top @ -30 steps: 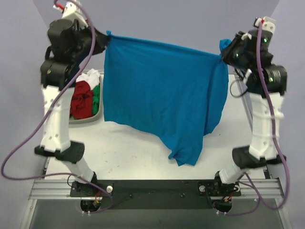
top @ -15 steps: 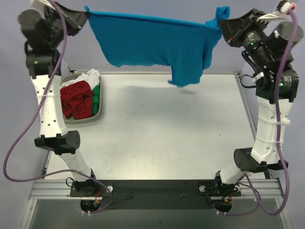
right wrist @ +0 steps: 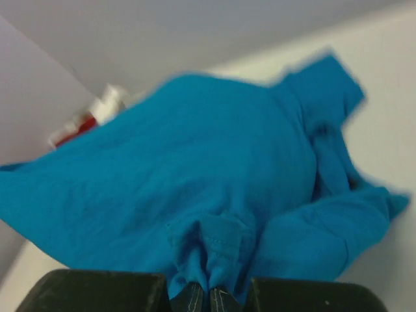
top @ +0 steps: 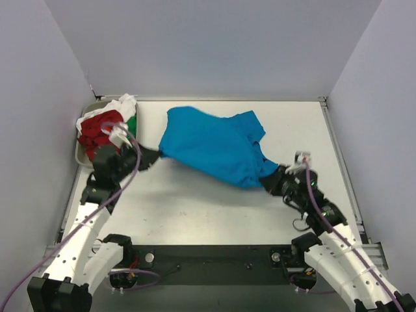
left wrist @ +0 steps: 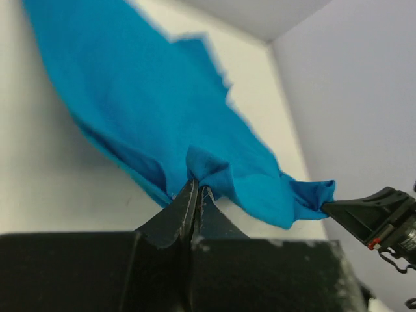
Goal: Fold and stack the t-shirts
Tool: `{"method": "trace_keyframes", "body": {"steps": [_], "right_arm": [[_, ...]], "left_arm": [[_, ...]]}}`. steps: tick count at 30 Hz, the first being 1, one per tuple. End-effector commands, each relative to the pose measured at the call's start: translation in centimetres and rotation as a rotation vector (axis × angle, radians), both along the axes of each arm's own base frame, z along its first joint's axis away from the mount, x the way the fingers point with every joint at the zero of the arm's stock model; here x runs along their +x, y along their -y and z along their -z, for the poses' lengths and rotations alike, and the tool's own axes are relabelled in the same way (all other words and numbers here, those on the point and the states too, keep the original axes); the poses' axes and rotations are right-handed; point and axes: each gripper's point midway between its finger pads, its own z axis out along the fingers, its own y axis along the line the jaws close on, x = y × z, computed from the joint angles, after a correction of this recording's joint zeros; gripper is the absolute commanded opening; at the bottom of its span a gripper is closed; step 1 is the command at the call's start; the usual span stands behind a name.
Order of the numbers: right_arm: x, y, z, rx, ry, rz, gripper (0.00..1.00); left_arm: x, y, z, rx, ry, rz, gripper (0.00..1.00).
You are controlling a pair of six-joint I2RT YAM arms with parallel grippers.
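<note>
The bright blue t-shirt (top: 211, 146) lies spread and rumpled on the white table, stretched between both grippers. My left gripper (top: 156, 155) is shut on its left edge; in the left wrist view the fingertips (left wrist: 195, 188) pinch a fold of blue cloth (left wrist: 149, 110). My right gripper (top: 268, 177) is shut on the shirt's right corner low over the table; the right wrist view shows a hemmed bunch (right wrist: 218, 247) clamped between its jaws. Red (top: 97, 130), green (top: 132, 123) and white (top: 122, 104) t-shirts lie bunched in the tray.
The grey tray (top: 79, 155) sits at the table's back left, right beside my left arm. Walls close in the table (top: 195, 201) on the left, back and right. The right gripper also shows in the left wrist view (left wrist: 374, 218).
Both arms have swung down from high above the table to just over it, and the blue t-shirt that hung stretched in the air now lies on the table. Both grips stay shut.
</note>
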Motion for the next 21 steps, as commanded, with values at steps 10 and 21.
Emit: {"method": "trace_keyframes", "body": {"steps": [10,21], "right_arm": [[-9.2,4.1,5.2,-0.027,-0.166,0.106,0.00],[-8.2,5.5,0.2,-0.089,-0.107,0.164,0.88]], "left_arm": [[-8.3,-5.0,8.9,0.250,-0.296,-0.207,0.00],[-8.1,-4.9,6.3,0.266,-0.287,-0.197,0.92]]}}
